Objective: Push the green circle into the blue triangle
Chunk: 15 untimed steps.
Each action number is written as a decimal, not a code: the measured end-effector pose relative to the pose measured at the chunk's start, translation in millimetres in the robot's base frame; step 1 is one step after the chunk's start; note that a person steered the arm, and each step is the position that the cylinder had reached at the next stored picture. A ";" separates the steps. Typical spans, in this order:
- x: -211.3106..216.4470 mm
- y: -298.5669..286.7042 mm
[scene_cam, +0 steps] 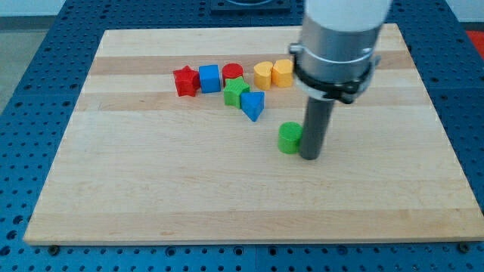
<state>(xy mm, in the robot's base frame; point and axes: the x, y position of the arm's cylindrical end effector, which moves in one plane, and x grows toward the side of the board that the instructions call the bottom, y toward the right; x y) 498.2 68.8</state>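
Observation:
The green circle [288, 138] lies near the middle of the wooden board [151, 189]. My tip [309, 156] stands right against its right side, touching or nearly touching it. The blue triangle [253, 105] lies up and to the left of the green circle, about a block's width away. The arm's grey body hangs above the tip and hides part of the board behind it.
A row of blocks sits near the view's top: a red star [185, 81], a blue cube [209, 78], a red circle [232, 72], a green star [235, 91] touching the blue triangle, a yellow heart [262, 74] and a yellow block [282, 72].

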 end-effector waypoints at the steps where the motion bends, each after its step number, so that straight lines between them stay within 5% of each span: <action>1: 0.0 -14.8; 6: -9.6 -32.1; 8: -14.9 21.0; 15: -30.4 -26.8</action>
<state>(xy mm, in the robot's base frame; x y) 467.9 42.0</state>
